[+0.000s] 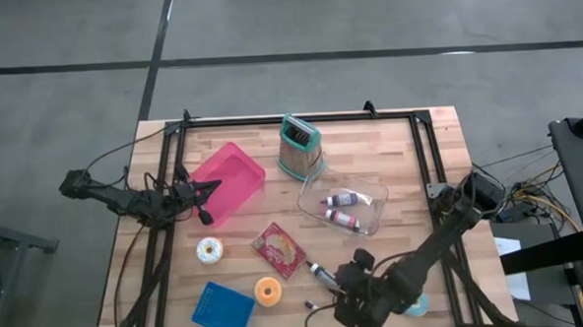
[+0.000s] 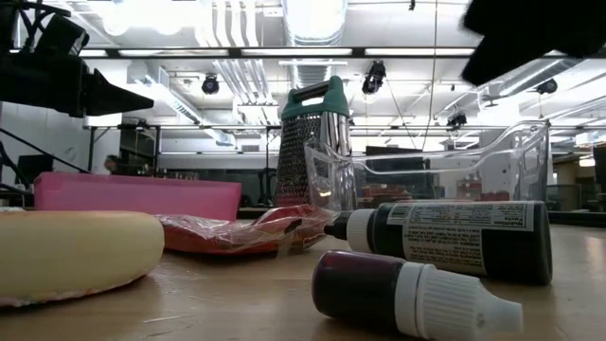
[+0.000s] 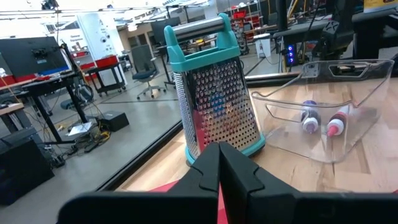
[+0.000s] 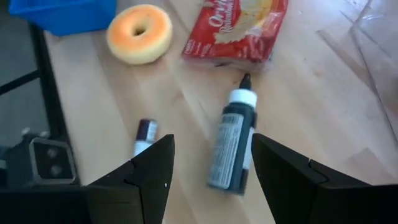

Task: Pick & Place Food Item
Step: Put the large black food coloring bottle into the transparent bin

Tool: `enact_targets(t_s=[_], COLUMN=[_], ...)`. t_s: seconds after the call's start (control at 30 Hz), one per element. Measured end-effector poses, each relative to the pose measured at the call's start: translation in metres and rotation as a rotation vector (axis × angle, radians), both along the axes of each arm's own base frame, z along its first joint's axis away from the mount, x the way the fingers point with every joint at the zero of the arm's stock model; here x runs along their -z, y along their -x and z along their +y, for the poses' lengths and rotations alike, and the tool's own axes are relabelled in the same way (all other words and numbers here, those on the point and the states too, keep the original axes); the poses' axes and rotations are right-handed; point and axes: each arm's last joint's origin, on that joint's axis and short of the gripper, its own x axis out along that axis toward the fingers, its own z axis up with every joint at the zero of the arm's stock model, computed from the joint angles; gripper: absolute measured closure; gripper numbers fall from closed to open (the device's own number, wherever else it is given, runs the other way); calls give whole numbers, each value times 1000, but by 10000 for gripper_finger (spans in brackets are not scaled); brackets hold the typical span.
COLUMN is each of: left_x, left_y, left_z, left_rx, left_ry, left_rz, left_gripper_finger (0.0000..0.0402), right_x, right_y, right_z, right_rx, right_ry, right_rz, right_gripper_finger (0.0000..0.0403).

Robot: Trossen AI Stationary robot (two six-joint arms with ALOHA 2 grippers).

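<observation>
An orange donut (image 1: 267, 291) (image 4: 139, 33), a white donut (image 1: 210, 250) and a red snack packet (image 1: 278, 249) (image 4: 239, 28) lie flat on the wooden table. My right gripper (image 1: 342, 297) (image 4: 211, 180) is open and empty above the near middle of the table. It is over a dark bottle (image 4: 231, 146) and a small purple bottle (image 4: 145, 135), which lie on their sides. My left gripper (image 1: 207, 204) (image 3: 219, 152) is shut and empty at the left end of the pink bin (image 1: 228, 178), pointing toward the table's right.
A teal-handled grater (image 1: 299, 145) stands at the far middle. A clear container (image 1: 345, 206) with two small bottles sits right of centre. A blue bin (image 1: 222, 309) lies at the near left. A black frame (image 1: 299, 119) runs round the table top.
</observation>
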Motion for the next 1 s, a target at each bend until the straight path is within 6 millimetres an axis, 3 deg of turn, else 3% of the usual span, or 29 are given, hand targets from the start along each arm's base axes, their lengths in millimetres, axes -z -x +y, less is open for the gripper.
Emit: enact_targets(t_s=[0.43,1.0], left_x=[0,0], left_y=[0,0], left_z=[0,0], left_rx=[0,0], left_ry=[0,0], left_rz=[0,0], left_gripper_finger=[396,396], right_x=[43,51], right_y=[-26,-27], right_z=[-11,-15], right_rx=[40,53], right_ry=[-105,-132], right_rz=[158,198], right_gripper_finger=[193,193])
